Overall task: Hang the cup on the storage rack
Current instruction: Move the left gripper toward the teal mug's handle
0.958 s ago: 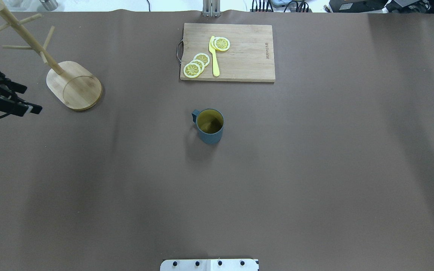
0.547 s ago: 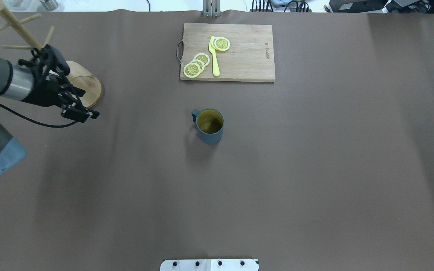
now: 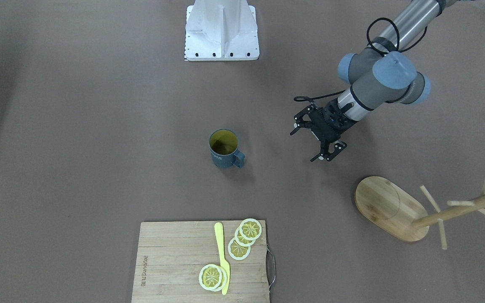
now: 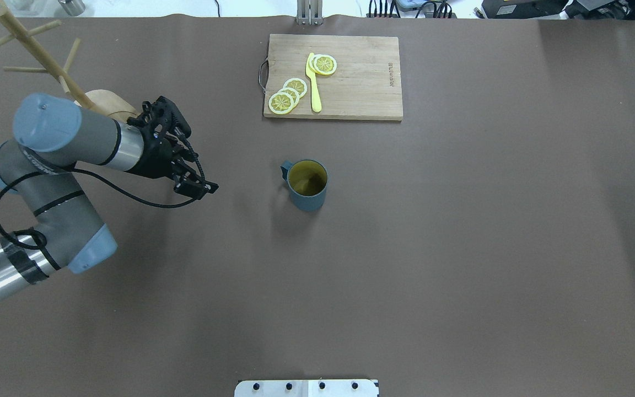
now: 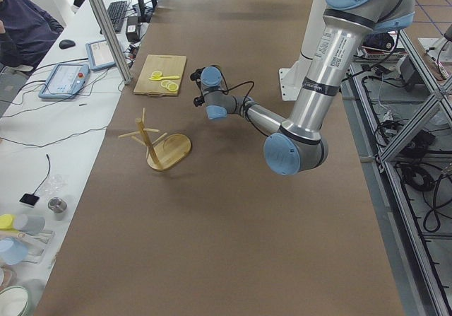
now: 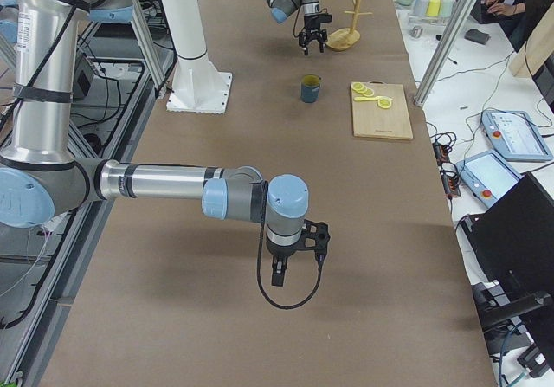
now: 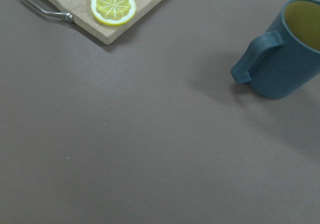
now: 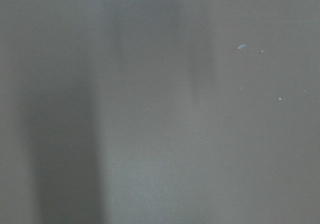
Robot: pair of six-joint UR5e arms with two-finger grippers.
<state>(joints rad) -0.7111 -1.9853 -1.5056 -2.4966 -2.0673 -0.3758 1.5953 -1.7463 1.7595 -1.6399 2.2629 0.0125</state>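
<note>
Standing upright, the cup (image 3: pixel 224 150) looks rigid and light; pinching its rim (image 3: pixel 210 143) would leave the handle (image 3: pixel 238 158) free. Left gripper (image 3: pixel 303 145) hovers spread, empty, near it.

Upright storage rack (image 5: pixel 171 151), cutting board (image 5: pixel 161 74) beyond.

From overhead, my left arm (image 4: pixel 102 144) hides most of the light bamboo mug tree's (image 4: pixel 36 49) oval base, and the post's top runs off the frame. My left wrist camera cuts the dark teal mug (image 7: pixel 285 63) at the right edge. The right gripper (image 6: pixel 275 276) shows in the right view, its jaws spread open.
</note>
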